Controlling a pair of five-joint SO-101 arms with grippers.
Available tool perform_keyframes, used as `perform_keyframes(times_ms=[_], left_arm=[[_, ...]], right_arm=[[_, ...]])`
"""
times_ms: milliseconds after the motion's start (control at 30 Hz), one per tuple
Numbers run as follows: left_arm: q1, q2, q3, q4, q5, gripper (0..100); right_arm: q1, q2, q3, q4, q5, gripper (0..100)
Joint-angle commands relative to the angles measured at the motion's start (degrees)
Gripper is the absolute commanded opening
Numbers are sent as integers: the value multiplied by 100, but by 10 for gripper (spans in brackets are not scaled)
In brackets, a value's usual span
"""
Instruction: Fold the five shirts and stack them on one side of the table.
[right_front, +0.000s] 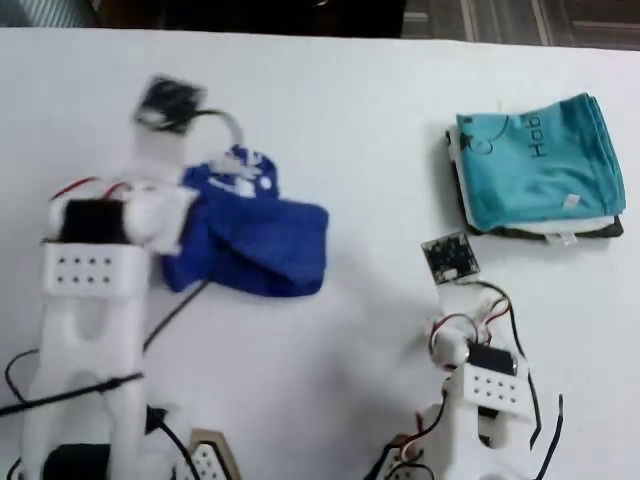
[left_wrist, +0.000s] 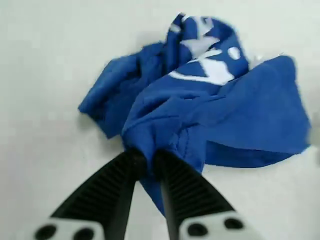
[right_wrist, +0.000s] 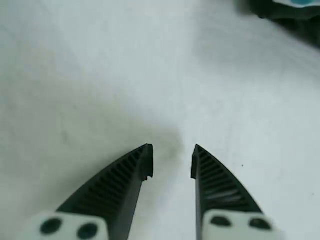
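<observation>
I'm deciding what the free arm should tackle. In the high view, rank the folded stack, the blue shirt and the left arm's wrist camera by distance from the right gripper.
From the right gripper:
1. folded stack, just beyond it on the right side.
2. blue shirt, mid-table on its left, clamped in the left gripper.
3. left arm's wrist camera, past the blue shirt, far left.

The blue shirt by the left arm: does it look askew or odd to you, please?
Yes: the blue shirt lies crumpled in a heap, a wad of it pinched in the left hand, unlike the neatly folded stack topped by a teal shirt.
</observation>
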Motion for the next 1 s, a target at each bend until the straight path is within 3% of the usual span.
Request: perform_keyframes(times_ms=[0, 100, 200, 400, 467, 567, 700, 967], left_arm=[[-914, -193, 462, -281, -484, 32], [-1354, -193, 875, -413, -1292, 32], [-1609, -193, 1059, -431, -1582, 38], [-1802, -237, 980, -598, -1547, 196], [-1767, -237, 760, -607, -1486, 199], [-1600, -237, 127, -589, -835, 199], [-967, -237, -558, -519, 158, 202], [1758, -185, -585, -167, 1451, 203]], right_arm=[[40, -154, -26, -101, -18, 134], [40, -154, -26, -101, -18, 134], [-31, -154, -26, -101, -18, 134], [-119, -154, -26, -101, -18, 134], [-119, -154, -26, -101, -18, 134], [-119, -154, -26, -101, -18, 134], [-119, -154, -26, -101, -18, 134], [-110, -154, -26, -101, -18, 134]])
